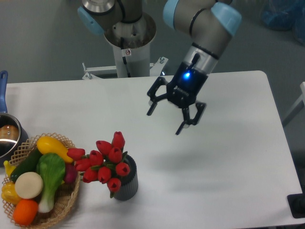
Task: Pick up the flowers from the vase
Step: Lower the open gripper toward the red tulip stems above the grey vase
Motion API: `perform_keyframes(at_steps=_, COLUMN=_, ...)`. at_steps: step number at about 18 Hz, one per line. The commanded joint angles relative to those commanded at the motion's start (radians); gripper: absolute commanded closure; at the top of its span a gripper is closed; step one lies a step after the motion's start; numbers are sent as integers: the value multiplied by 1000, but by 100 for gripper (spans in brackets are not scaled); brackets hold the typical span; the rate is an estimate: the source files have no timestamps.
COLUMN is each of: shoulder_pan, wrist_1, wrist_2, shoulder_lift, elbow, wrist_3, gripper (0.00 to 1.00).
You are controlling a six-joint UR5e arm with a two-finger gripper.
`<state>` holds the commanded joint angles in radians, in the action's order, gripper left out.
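Flowers (102, 161): smooth, slightly glossy red buds, plastic-looking. Vase (127, 182): matt dark grey, vertically ribbed wall. Basket (65, 202): coarse woven wicker, tan. Vegetables (44, 174) within: smooth, shiny, plastic-like skins. Table (228, 157): smooth matt white top. Gripper (167, 119): matt black fingers, glossy body with blue light. Pot (8, 137): polished metal, blue handle.

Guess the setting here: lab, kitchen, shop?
Most likely a robotics lab staged with props. The arm's pedestal stands bolted on a bare grey floor behind a plain white table, and a basket holds plastic-looking vegetables beside the flowers in the vase.
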<state>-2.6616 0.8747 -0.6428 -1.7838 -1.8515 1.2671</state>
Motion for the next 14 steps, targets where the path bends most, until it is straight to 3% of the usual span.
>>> perform_keyframes(at_steps=2, shoulder_pan=20, wrist_1=-43, wrist_2=18, shoulder_lift=-37, elbow=2, wrist_3=0, gripper=0)
perform_keyframes(at_steps=11, shoulder_pan=43, wrist_1=-56, wrist_2=169, shoulder_lift=-92, elbow=15, wrist_3=-2, gripper=0)
perform_keyframes(at_steps=14, shoulder_pan=54, wrist_1=-71, wrist_2=172, shoulder_lift=-111, elbow=31, wrist_3=-2, gripper=0)
